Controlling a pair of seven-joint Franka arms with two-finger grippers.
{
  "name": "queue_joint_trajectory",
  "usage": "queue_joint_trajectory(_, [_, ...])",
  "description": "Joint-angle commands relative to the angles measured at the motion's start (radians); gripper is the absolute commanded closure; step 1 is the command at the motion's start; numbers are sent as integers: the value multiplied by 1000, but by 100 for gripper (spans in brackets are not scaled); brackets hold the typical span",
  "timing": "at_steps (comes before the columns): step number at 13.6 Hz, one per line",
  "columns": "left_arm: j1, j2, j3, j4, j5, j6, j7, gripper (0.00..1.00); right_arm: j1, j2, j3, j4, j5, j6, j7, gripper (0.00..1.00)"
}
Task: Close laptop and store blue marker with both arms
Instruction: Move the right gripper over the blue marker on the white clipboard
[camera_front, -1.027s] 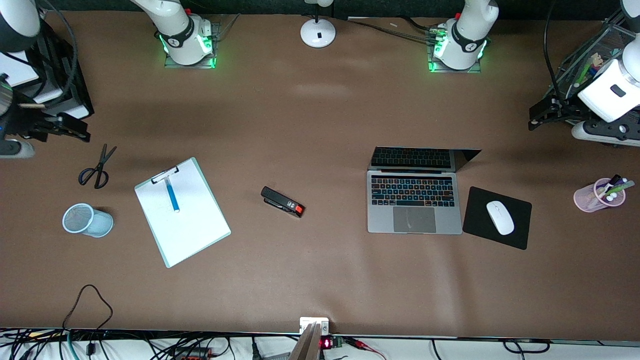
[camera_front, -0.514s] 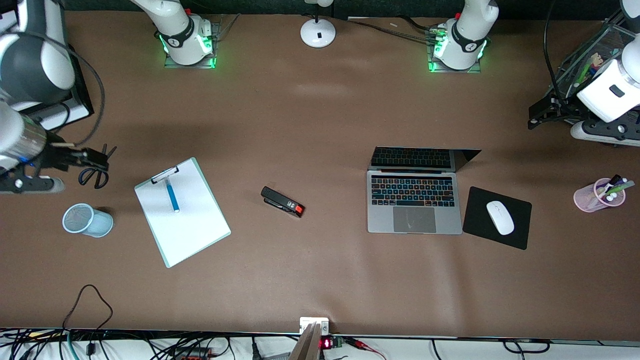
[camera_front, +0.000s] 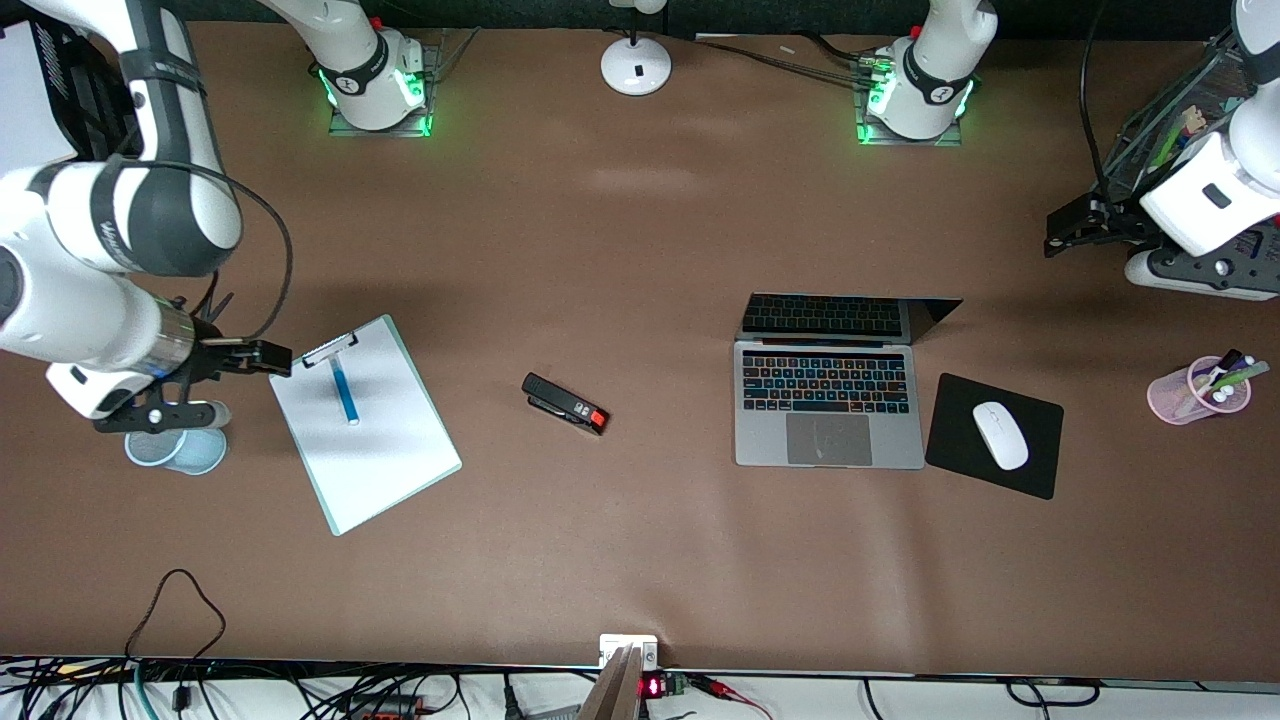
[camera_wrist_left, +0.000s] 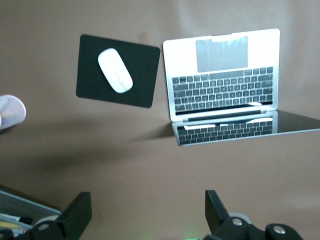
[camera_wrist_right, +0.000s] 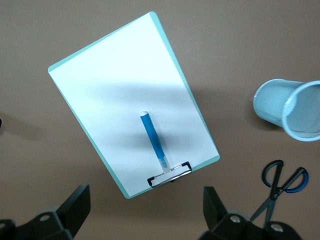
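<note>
The slim bright blue marker (camera_front: 344, 391) lies on the white clipboard (camera_front: 380, 450), its long axis running nearer-to-farther from the front camera. The right gripper (camera_front: 262, 356), fingers spread, hovers by the clipboard's clip. The left gripper (camera_front: 1068, 228), also spread, hangs over the table's end, well apart from the open silver-grey laptop (camera_front: 826, 405).

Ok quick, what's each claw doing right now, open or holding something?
Left claw: open, empty, above bare table.
Right claw: open, empty, over the white clipboard's clip end.
</note>
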Motion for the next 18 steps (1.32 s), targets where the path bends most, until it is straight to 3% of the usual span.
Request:
queue_joint_trajectory(1, [5, 39, -4, 32, -27, -56, 4, 29, 24, 48, 0, 14, 16, 41, 9, 0])
queue_joint_trajectory(2, [3, 39, -4, 32, -29, -91, 7, 57, 31, 68, 0, 14, 15, 56, 9, 0])
queue_joint_trajectory(4, [0, 39, -6, 32, -29, -110, 6, 94, 35, 112, 0, 14, 13, 90, -2, 0])
queue_joint_trajectory(5, [-2, 39, -7, 32, -31, -110, 6, 98, 38, 131, 0, 14, 9, 111, -3, 0])
queue_joint_trajectory(9, [1, 33, -49, 25, -41, -148, -35, 98, 35, 189, -1, 13, 7, 166, -143, 0])
queue_joint_trajectory(13, [3, 8, -136, -7, -110, -182, -199, 100, 31, 239, -3, 13, 10, 211, -247, 0])
queue_joint_trajectory(16, [5, -29, -239, -77, -113, -124, -320, 100, 25, 266, -3, 13, 16, 255, -330, 0])
queue_joint_trajectory(18, [6, -59, -274, -195, -113, 18, -342, 100, 12, 292, -3, 13, 16, 289, -332, 0])
